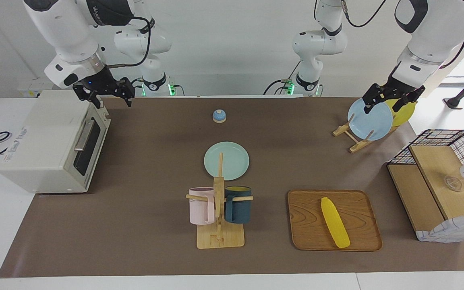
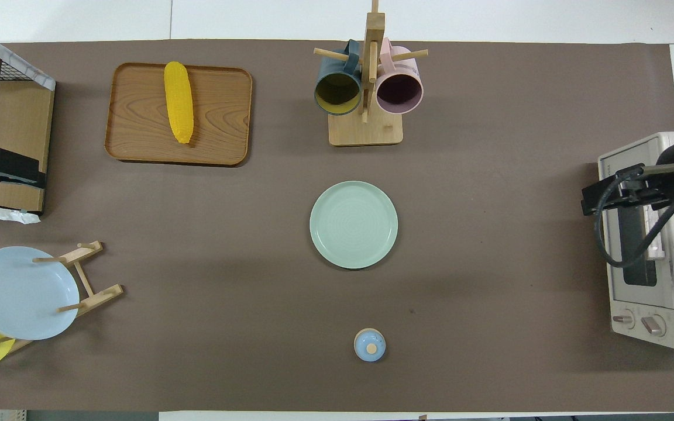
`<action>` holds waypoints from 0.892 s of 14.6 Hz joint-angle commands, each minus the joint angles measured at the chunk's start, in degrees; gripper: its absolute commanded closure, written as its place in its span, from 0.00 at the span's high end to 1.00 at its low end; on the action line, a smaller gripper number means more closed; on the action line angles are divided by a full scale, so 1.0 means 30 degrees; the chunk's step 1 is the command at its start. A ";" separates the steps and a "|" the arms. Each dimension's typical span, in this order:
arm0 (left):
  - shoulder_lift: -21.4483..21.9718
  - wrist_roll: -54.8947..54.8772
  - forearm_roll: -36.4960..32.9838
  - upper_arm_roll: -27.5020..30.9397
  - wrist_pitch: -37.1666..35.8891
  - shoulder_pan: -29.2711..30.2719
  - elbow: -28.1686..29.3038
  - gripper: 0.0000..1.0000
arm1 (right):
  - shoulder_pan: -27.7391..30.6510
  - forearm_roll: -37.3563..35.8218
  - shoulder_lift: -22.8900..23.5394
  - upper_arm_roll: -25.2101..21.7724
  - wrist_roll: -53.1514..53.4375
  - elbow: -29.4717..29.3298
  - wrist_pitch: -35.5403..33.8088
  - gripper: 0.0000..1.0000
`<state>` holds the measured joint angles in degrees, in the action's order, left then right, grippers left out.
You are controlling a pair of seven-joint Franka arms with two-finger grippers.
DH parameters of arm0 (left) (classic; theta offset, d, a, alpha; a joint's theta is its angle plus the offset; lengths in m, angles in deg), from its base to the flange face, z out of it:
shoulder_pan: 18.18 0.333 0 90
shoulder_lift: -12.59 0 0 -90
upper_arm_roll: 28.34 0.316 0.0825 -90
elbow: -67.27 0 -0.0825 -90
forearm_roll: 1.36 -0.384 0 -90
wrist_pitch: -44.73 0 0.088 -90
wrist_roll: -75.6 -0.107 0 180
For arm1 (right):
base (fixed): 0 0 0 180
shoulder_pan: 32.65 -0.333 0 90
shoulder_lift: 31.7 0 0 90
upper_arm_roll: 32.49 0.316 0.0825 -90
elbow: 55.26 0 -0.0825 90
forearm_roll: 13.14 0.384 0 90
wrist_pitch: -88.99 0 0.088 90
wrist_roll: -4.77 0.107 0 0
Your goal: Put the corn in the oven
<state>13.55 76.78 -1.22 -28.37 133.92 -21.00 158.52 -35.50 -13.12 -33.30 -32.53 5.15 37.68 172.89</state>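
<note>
Corn point(image 1: 335, 222) is seen lying on wooden tray point(image 1: 304, 229), well apart from both grippers. Right gripper point(image 1: 102, 93) is held over oven point(image 1: 50, 141) top corner, jaws spread wide, empty. Left gripper point(image 1: 391, 98) is held over plate rack point(image 1: 353, 139), jaws wide, nothing gripped.

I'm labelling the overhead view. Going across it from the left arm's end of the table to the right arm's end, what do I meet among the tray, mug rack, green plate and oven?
Tray → mug rack, with the green plate level with it but nearer the robots → oven.
</note>
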 commanded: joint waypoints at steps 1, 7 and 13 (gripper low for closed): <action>0.0471 -0.0042 -0.0281 -0.0049 0.0418 0.0003 0.0610 1.00 | 0.0214 0.0170 -0.0462 0.0013 -0.0067 0.0833 0.0388 1.00; 0.0354 -0.0071 -0.0311 -0.0078 0.1180 -0.0026 0.0581 1.00 | 0.1737 0.0229 -0.1809 -0.0016 -0.3320 0.4550 0.4511 0.00; -0.0316 -0.0189 -0.0281 -0.0108 0.1851 -0.0727 0.0669 1.00 | 0.3172 -0.0587 -0.2105 -0.0104 -0.3350 0.7076 0.7392 0.00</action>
<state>13.29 76.58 -1.22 -28.92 137.04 -21.34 159.10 -27.21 -13.55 -37.63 -32.97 -3.63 55.19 192.29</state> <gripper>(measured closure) 0.000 0.991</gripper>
